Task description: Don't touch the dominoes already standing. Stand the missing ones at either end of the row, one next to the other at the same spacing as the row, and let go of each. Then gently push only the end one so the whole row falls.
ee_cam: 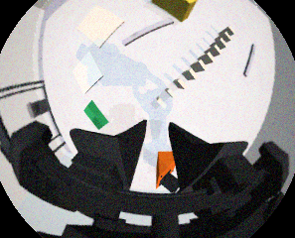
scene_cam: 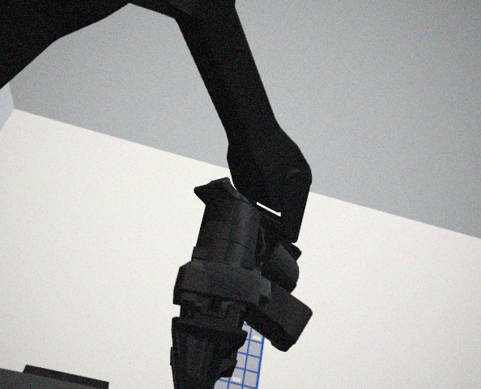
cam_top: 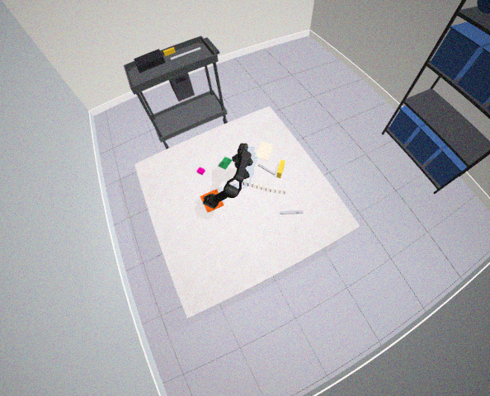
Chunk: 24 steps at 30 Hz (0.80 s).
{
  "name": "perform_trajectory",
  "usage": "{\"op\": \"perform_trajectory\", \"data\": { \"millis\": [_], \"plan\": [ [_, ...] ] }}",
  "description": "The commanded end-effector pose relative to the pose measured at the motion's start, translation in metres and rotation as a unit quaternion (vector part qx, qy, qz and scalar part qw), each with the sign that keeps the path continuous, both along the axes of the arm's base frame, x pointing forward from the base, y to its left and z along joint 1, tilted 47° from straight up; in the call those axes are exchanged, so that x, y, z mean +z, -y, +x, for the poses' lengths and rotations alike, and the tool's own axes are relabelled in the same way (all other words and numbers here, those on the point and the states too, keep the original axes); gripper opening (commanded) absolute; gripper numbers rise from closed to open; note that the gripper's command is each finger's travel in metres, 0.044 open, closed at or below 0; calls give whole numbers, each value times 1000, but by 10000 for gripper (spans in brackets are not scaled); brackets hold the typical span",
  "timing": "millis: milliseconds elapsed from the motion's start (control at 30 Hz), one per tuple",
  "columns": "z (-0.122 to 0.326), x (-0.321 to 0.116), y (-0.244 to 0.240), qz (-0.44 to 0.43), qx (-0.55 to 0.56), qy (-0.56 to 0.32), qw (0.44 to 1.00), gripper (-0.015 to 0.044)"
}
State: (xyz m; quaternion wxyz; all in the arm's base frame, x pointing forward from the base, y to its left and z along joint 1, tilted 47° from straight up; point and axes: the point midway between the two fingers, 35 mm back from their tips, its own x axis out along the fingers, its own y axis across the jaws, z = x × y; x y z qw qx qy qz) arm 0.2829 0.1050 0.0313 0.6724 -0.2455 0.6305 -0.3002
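Note:
A straight, evenly spaced row of small pale standing dominoes (cam_top: 285, 192) (ee_cam: 164, 93) runs away from my arm, with dark patches beside most of them in the wrist view. The near end of the row lies just ahead of my fingertips in the wrist view, and the arm partly hides it in the top view. My gripper (ee_cam: 158, 123) is partly open, with a narrow gap and nothing seen between the fingers. In the exterior view the gripper points down and its fingertips are cut off by the frame. I cannot make out any separate loose domino.
A yellow block (cam_top: 280, 168) (ee_cam: 176, 7), a grey bar (cam_top: 266, 169) (ee_cam: 149, 31) and a cream sheet (cam_top: 264, 150) (ee_cam: 99, 25) lie on one side of the row. Another grey bar (cam_top: 291, 211) (ee_cam: 248, 60) lies opposite. A green piece (cam_top: 225, 162) (ee_cam: 96, 115) and a magenta block (cam_top: 200, 171) lie nearer the orange base (cam_top: 216, 207).

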Motion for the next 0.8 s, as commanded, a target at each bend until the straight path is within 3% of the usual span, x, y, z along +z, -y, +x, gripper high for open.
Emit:
{"op": "perform_trajectory", "data": {
  "millis": [0, 67, 133, 767],
  "plan": [
    [-15, -28, 14, -12, 217, -230, 949, 46],
    [-19, -34, 18, -14, 276, -290, 916, 0],
    [-20, -37, 19, -14, 297, -311, 903, 0],
    [-20, -37, 19, -14, 297, -311, 903, 0]
  ]
}}
